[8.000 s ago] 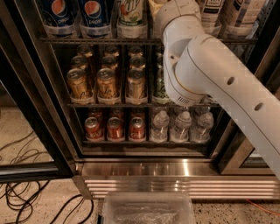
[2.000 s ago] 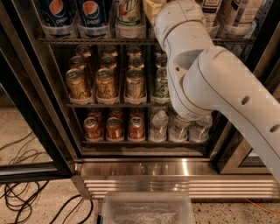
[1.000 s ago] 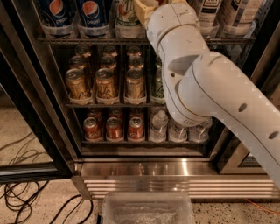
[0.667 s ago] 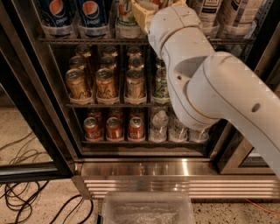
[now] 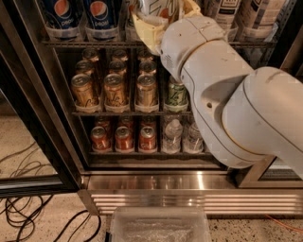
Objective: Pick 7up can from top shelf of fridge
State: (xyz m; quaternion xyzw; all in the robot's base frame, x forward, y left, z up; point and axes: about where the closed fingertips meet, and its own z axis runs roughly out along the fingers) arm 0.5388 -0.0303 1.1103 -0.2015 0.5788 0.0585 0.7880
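Note:
The 7up can (image 5: 154, 7) is held in my gripper in front of the top shelf (image 5: 85, 43) of the fridge (image 5: 189, 182), at the upper edge of the camera view, with only its lower part showing. My gripper (image 5: 164, 13) is up at that shelf, closed, and its pale yellow fingers (image 5: 142, 26) stand on either side of the can. The big white arm (image 5: 227, 94) reaches in from the right and hides the right half of the shelves.
Two blue Pepsi cans (image 5: 61, 14) stand left of the 7up can. Below are gold cans (image 5: 116, 90), a green can (image 5: 176, 94), red cans (image 5: 124, 139) and water bottles (image 5: 173, 134). The open door (image 5: 23, 104) stands at left, with cables (image 5: 28, 208) and a clear bin (image 5: 158, 227) on the floor.
The gripper has moved left along the top shelf over the last second and now has the 7up can between its fingers. The arm has swung further in front of the shelves.

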